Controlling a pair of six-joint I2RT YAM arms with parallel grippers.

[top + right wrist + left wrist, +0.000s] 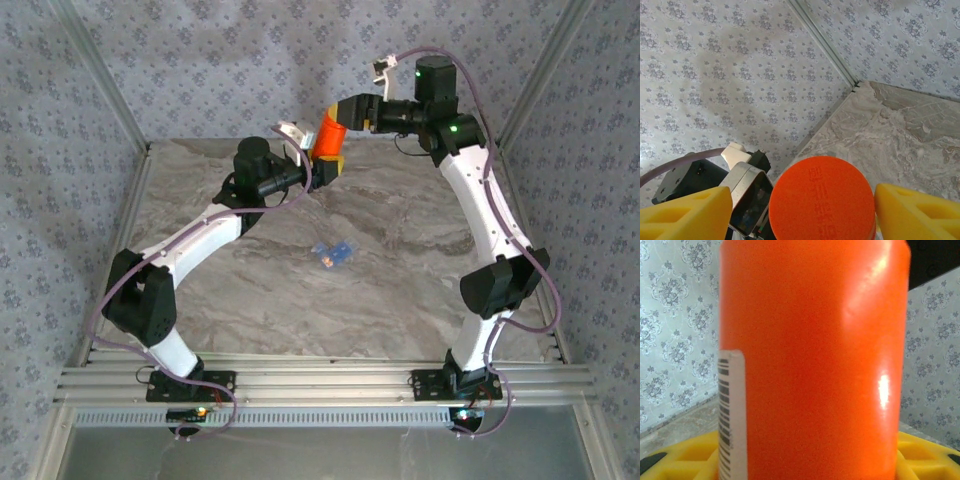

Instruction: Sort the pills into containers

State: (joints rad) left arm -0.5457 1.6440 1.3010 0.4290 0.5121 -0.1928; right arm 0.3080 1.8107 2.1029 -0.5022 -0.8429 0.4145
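One orange bottle (815, 360), barcode label (732, 415), embossed cap (822, 200)

Three cameras, all looking at one orange round plastic bottle (328, 135).
The top view looks down from high up behind the arms, over the whole grey marble table (400, 300) to the far wall. The left wrist view is very close to the bottle's side. The right wrist view looks down onto the bottle's cap, between the fingers of the right gripper (802, 212), toward a corner of the walls.

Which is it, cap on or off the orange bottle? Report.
On: the embossed cap covers the top of the orange bottle, seen from the right wrist.
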